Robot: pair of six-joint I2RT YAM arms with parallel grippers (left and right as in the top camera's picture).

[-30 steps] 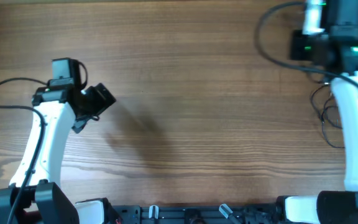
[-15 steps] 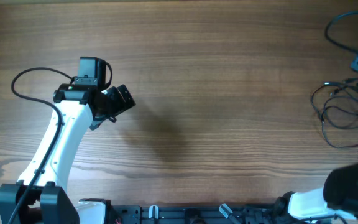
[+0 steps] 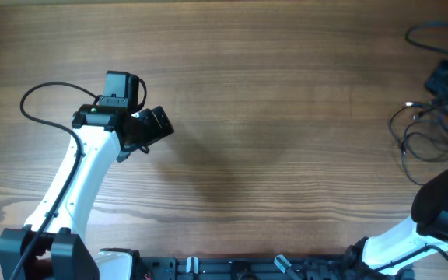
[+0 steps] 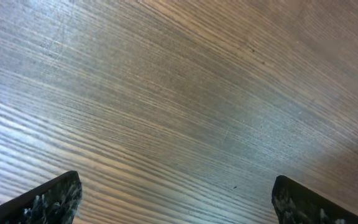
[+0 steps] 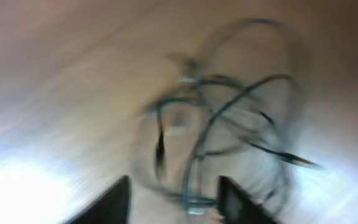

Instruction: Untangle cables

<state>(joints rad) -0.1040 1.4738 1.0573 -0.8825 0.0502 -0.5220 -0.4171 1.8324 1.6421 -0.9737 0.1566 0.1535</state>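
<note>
The cables (image 3: 425, 141) are thin black cords in tangled loops at the right edge of the wooden table. In the blurred right wrist view the tangle (image 5: 229, 124) lies just ahead of my right gripper (image 5: 173, 202). Its fingers are apart, and a low loop with a small pale plug end lies near the gap. Overhead, the right arm's black wrist (image 3: 444, 78) shows, just beyond the cables. My left gripper (image 3: 151, 127) is far to the left. In its wrist view the left gripper (image 4: 176, 205) is open wide over bare wood.
The thicker black wire of the left arm (image 3: 41, 97) loops out at the left. The right arm's own wire (image 3: 426, 35) curls at the top right corner. The arm bases and a black rail (image 3: 232, 268) line the near edge.
The right arm has swung off the cables towards the right edge, uncovering the tangle. The left arm has moved to the right and a little further out.
</note>
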